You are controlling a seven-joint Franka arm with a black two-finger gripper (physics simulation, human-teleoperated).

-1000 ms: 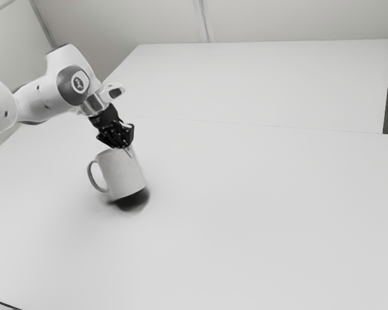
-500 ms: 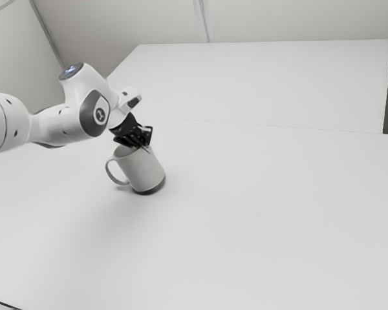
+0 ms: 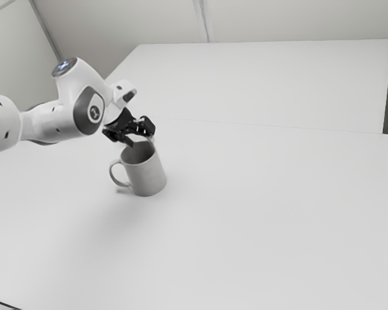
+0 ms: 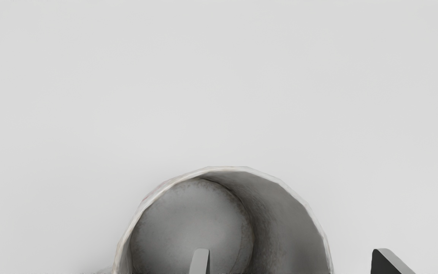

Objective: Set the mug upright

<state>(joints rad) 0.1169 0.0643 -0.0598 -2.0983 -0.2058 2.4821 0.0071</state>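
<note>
Mug (image 3: 147,175) settled straighter on table (image 3: 265,219), handle (image 3: 112,172) at nine o'clock in exterior view. Gripper (image 3: 142,141) spread, rim (image 4: 226,168) unpinched. Uprighting looks done; only retreat left.

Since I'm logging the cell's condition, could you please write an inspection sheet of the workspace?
Surface: pale tabletop, thin seam running across.
Job's things: mug, looks upright on the tabletop, handle toward the exterior view's left.
Clutter: nothing seen.
Grippers: claw open, one finger at the mug's mouth, the other outside it.
Cables: nothing seen.
Surroundings: pale walls; unidentified dark line at the exterior view's lower-left corner.
</note>
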